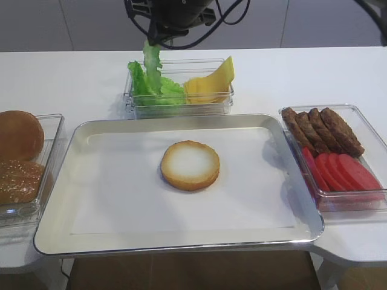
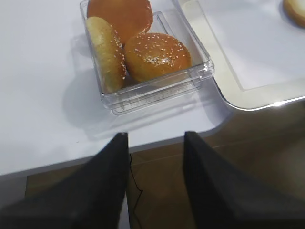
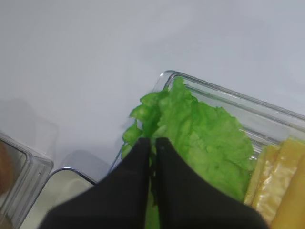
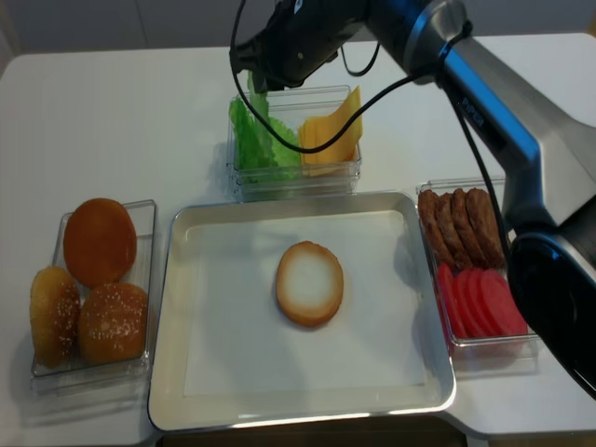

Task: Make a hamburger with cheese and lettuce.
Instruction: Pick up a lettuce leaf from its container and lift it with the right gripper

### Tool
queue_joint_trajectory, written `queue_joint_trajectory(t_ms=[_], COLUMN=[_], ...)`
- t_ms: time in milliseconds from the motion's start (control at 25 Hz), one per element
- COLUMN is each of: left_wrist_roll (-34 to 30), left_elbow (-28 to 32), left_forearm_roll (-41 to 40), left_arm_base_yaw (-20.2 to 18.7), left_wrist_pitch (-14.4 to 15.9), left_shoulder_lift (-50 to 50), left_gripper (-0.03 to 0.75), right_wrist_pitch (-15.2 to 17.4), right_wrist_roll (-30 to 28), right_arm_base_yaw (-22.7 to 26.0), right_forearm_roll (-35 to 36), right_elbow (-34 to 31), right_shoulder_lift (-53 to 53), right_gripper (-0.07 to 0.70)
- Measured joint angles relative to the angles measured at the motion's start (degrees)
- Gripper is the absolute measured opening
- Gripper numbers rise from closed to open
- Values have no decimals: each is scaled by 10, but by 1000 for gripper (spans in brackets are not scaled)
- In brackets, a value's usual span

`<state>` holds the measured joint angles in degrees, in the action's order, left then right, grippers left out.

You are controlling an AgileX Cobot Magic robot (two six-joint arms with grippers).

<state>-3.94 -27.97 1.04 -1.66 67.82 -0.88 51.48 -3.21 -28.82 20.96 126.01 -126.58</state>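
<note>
The hamburger bun half (image 1: 190, 164) lies cut face up in the middle of the paper-lined metal tray (image 1: 81, 136). Behind the tray, a clear box (image 1: 181, 107) holds lettuce (image 1: 164, 90) on its left and cheese slices (image 1: 211, 83) on its right. My right gripper (image 3: 152, 140) is shut on a lettuce leaf (image 1: 151, 60), which hangs stretched upward from the pile in the box. Lettuce (image 3: 205, 138) fills the right wrist view, with cheese (image 3: 281, 181) at its right edge. My left gripper (image 2: 155, 136) stands open and empty over the table's front left edge.
A clear box of domed buns (image 2: 143, 47) sits left of the tray (image 4: 177, 279). On the right, another clear box holds brown patties (image 1: 323, 128) and red tomato slices (image 1: 341, 172). The right arm (image 4: 484, 84) reaches in from the right, over the back of the table.
</note>
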Motion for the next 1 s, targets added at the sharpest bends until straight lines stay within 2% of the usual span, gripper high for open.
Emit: queue_joint_trajectory(t_ms=[400, 1000], left_wrist_roll=[0, 0], left_elbow=[0, 0], left_forearm_roll=[0, 0], left_arm_base_yaw=[0, 0], left_wrist_pitch=[0, 0], left_shoulder_lift=[0, 0], left_gripper=[288, 288], right_wrist_pitch=[37, 126], right_wrist_roll=[1, 1], right_arm_base_yaw=[4, 10], right_forearm_roll=[-37, -61], right_elbow=[0, 1], right_shoulder_lift=[40, 77], right_gripper=[43, 43])
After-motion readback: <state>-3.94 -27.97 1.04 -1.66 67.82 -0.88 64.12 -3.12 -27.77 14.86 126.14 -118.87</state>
